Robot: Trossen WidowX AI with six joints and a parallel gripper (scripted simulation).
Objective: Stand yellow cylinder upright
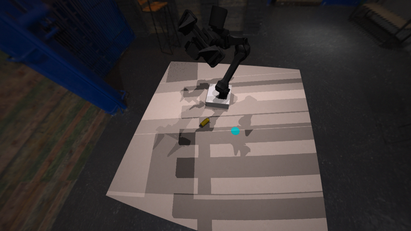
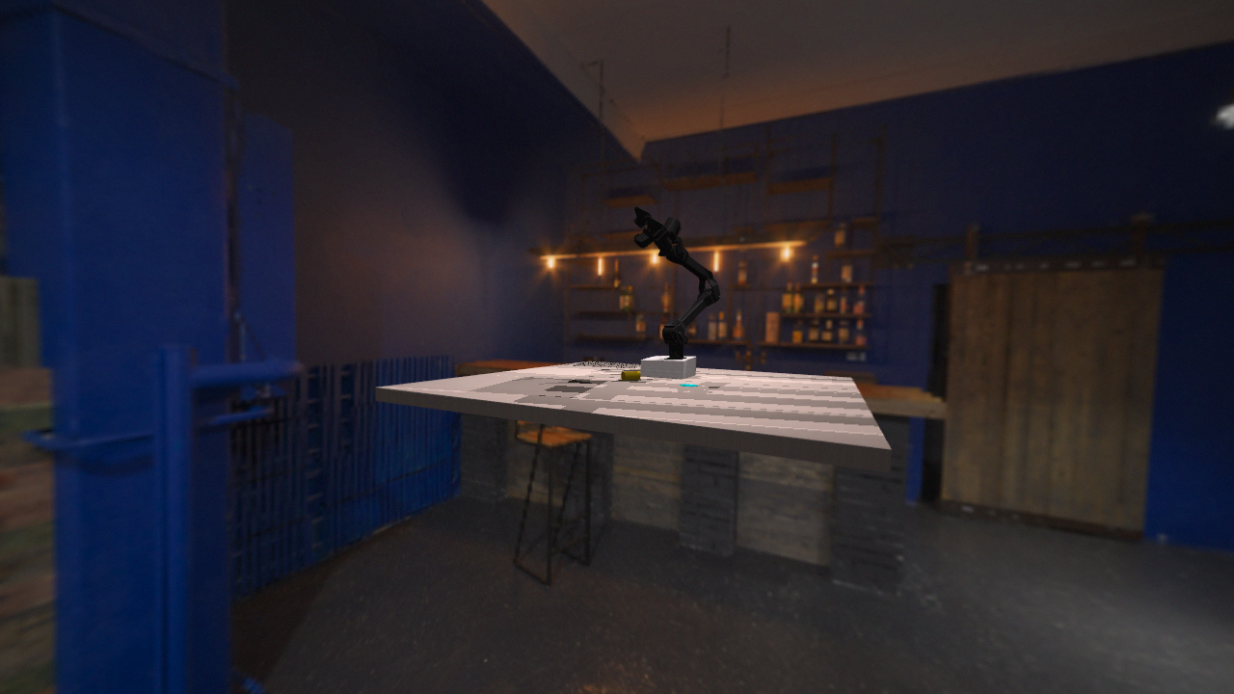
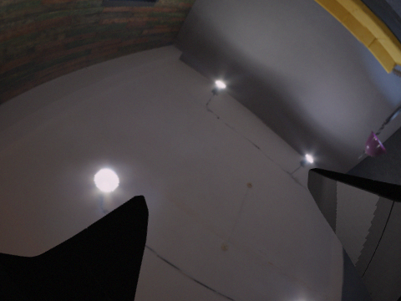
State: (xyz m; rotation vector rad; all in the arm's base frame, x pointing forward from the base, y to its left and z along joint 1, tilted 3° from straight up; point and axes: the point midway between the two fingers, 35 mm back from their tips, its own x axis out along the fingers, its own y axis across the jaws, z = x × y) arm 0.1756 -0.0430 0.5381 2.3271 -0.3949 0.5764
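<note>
The yellow tall cylinder (image 1: 204, 122) (image 2: 631, 375) lies on its side on the table (image 1: 258, 172) (image 2: 776, 422), a little in front of the arm's white base block (image 1: 217, 101) (image 2: 668, 366). The cyan circle (image 1: 235, 131) (image 2: 686, 385) is a flat mark on the table to the cylinder's right, with nothing on it. My gripper (image 1: 202, 18) (image 2: 642, 226) (image 3: 230, 192) is open and empty. It is raised high above the table behind the base and tilted upward; the wrist view shows only ceiling and lights between the fingers.
A blue metal structure (image 1: 57, 57) stands off the table's left side. A bar stool (image 2: 551, 483) stands beyond the table's far left corner. Shelves with bottles line the back wall.
</note>
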